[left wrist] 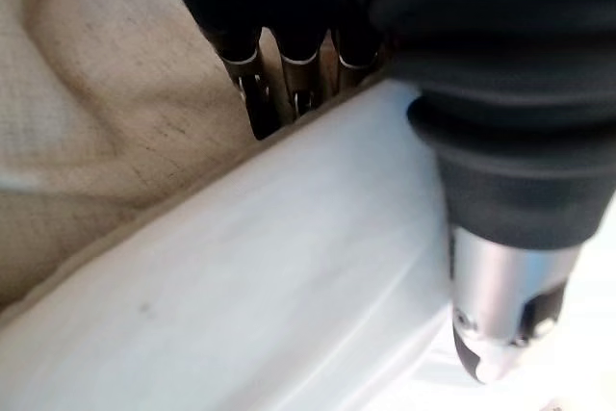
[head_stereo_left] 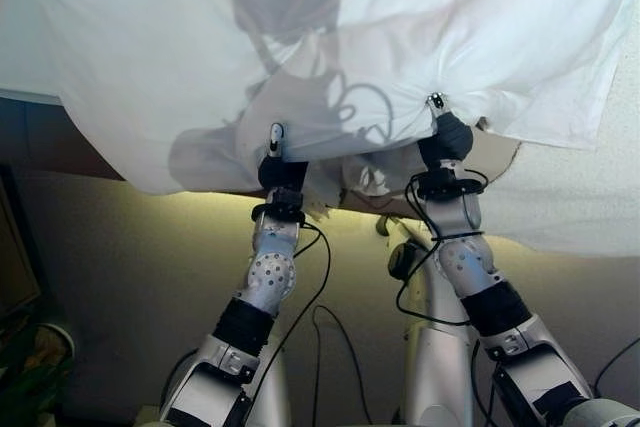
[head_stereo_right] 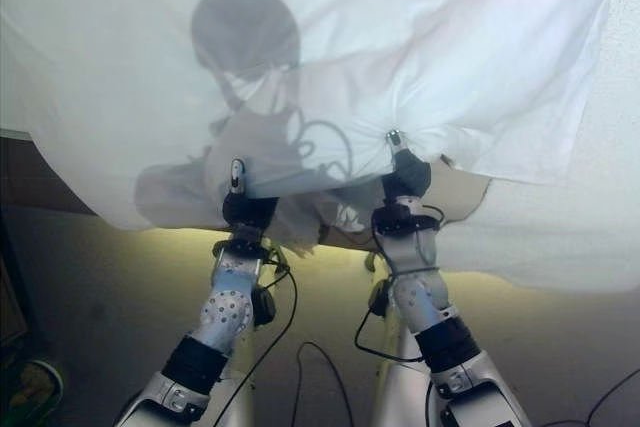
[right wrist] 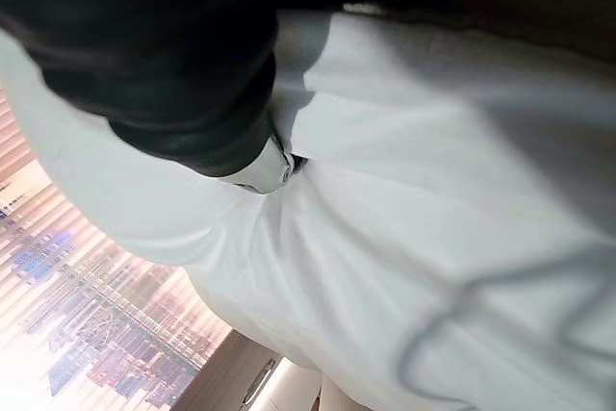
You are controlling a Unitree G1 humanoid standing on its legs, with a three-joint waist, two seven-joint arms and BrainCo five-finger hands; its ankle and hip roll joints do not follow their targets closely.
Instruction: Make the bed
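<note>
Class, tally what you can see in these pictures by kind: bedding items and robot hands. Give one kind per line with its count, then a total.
White sheet: 1
Beige mattress or bed surface: 1
Robot hands, left robot hand and right robot hand, only the right one gripping the sheet's near edge: 2
Total: 4
</note>
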